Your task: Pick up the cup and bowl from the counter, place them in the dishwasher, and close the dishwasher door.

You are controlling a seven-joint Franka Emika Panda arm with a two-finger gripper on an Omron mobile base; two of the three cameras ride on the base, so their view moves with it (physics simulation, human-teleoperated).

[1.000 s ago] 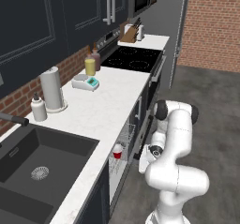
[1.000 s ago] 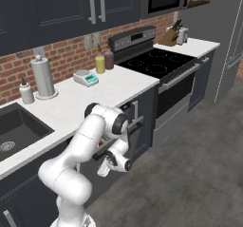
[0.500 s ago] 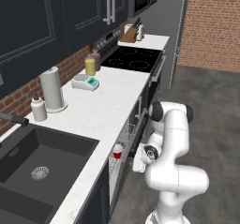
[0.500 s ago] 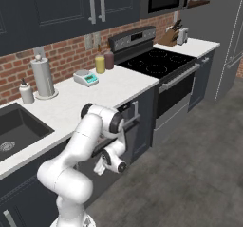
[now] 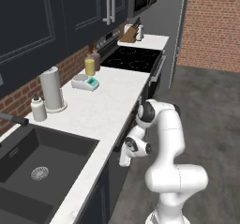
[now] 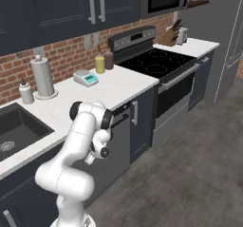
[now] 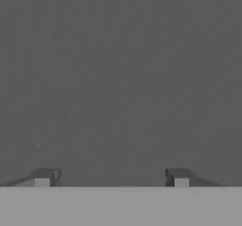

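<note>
While the base views show the counter (image 5: 108, 110), the hand view shows the gripper (image 7: 111, 178) spread wide on nothing

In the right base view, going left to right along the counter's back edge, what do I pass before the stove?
Small white bottle → paper towel roll → kitchen scale → yellow-filled bottle → dark bottle → stove.

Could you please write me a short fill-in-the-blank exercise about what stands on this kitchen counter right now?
1. The paper towel roll stands between the black sink and the small ____.
2. The knife block sits on the counter beyond the ____.
3. In the hand view the gripper faces a flat ____ surface.

Missing words: scale; stove; grey
</note>
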